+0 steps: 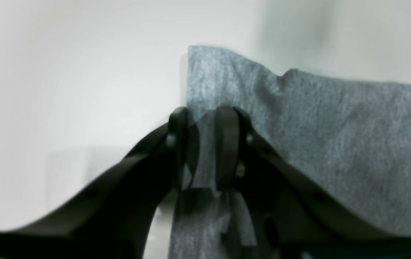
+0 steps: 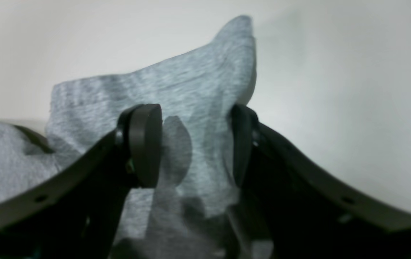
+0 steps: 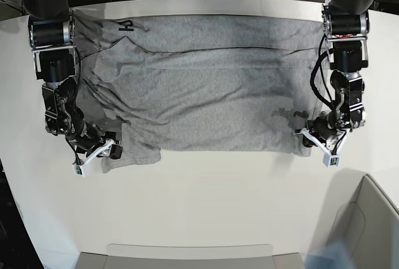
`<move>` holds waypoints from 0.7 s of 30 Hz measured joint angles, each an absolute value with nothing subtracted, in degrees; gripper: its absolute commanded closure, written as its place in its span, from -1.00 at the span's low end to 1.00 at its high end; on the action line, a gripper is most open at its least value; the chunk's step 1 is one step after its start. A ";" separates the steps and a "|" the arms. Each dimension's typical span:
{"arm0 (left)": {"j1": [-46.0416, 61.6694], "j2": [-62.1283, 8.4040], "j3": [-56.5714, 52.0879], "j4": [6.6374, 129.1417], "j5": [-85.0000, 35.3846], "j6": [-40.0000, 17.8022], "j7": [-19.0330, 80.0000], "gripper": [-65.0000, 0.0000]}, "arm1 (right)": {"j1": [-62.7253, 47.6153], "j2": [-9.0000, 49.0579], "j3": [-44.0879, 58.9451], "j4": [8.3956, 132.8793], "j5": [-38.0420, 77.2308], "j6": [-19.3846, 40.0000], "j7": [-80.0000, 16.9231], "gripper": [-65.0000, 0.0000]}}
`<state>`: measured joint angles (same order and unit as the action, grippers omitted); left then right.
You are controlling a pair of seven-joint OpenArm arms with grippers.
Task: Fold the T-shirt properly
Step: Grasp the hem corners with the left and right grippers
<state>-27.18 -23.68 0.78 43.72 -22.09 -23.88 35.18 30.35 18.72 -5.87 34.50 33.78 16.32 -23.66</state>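
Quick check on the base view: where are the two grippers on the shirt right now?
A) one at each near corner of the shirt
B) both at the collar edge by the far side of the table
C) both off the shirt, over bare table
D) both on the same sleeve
A: the left gripper sits at one near corner of the T-shirt and the right gripper at the other, each with grey cloth between its fingers in the wrist views.
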 measured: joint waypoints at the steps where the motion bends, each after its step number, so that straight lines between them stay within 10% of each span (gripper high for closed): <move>1: -27.18 -23.68 0.75 43.72 -22.09 -23.88 35.16 0.54 | 30.50 18.68 -6.90 34.57 33.78 16.32 -23.53 0.08; 21: -29.69 -23.68 1.08 41.43 -20.99 -23.81 32.84 0.37 | 30.79 18.92 -8.34 34.54 33.91 16.34 -22.26 0.08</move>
